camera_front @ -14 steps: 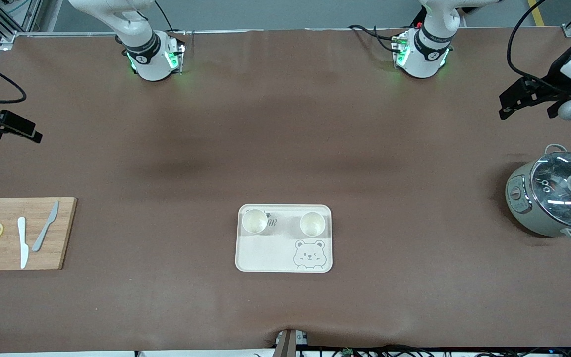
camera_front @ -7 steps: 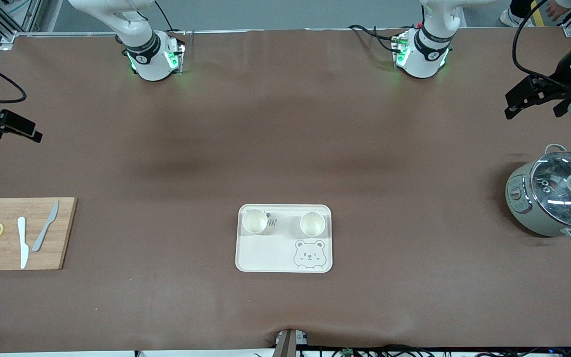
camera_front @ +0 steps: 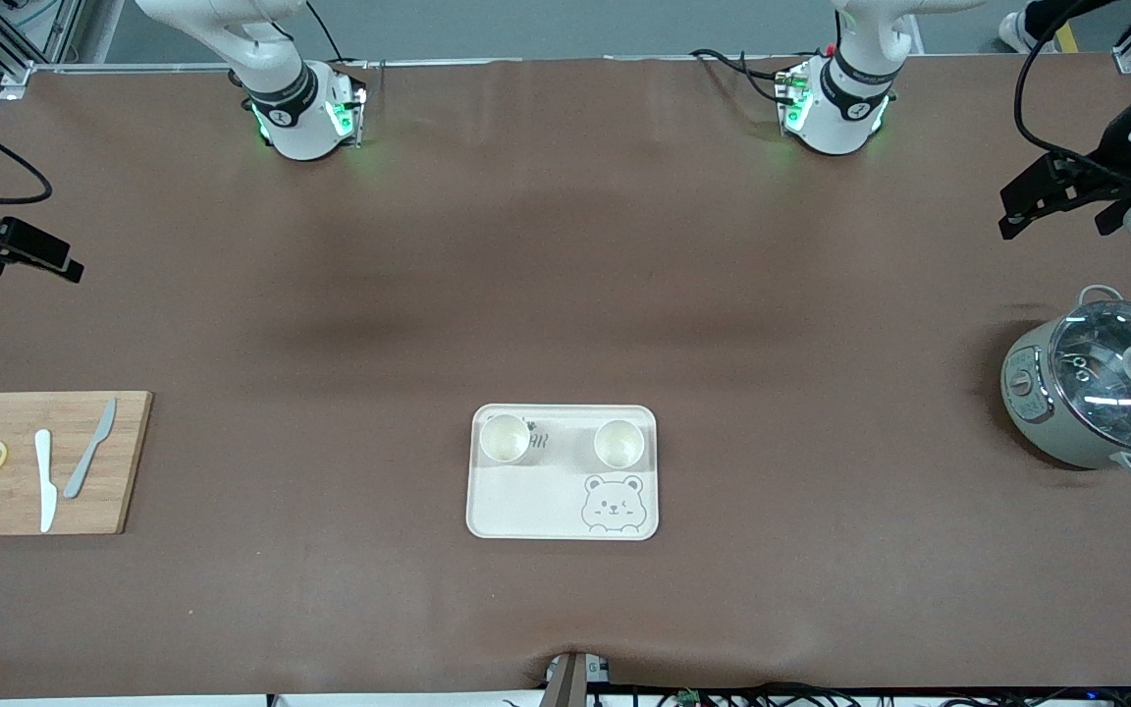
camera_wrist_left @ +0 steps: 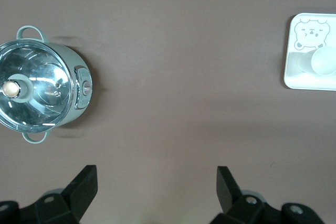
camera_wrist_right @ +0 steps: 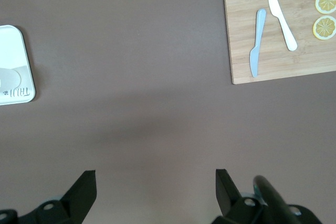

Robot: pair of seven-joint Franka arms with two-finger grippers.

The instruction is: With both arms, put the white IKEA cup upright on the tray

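Note:
The cream tray with the grey bear drawing lies in the middle of the table, nearer the front camera. Two white cups stand upright on it, side by side. My left gripper is open and empty, up over the table near the left arm's end, above the pot. My right gripper is open and empty over the right arm's end. The left wrist view shows the open left gripper, the tray and one cup. The right wrist view shows the open right gripper and the tray's corner.
A grey-green pot with a glass lid stands at the left arm's end. A wooden cutting board with two knives and two lemon slices lies at the right arm's end. Bare brown table lies between them.
My left gripper has shifted a little toward the left arm's end of the table and stays open. The right gripper, the tray and the cups have not moved.

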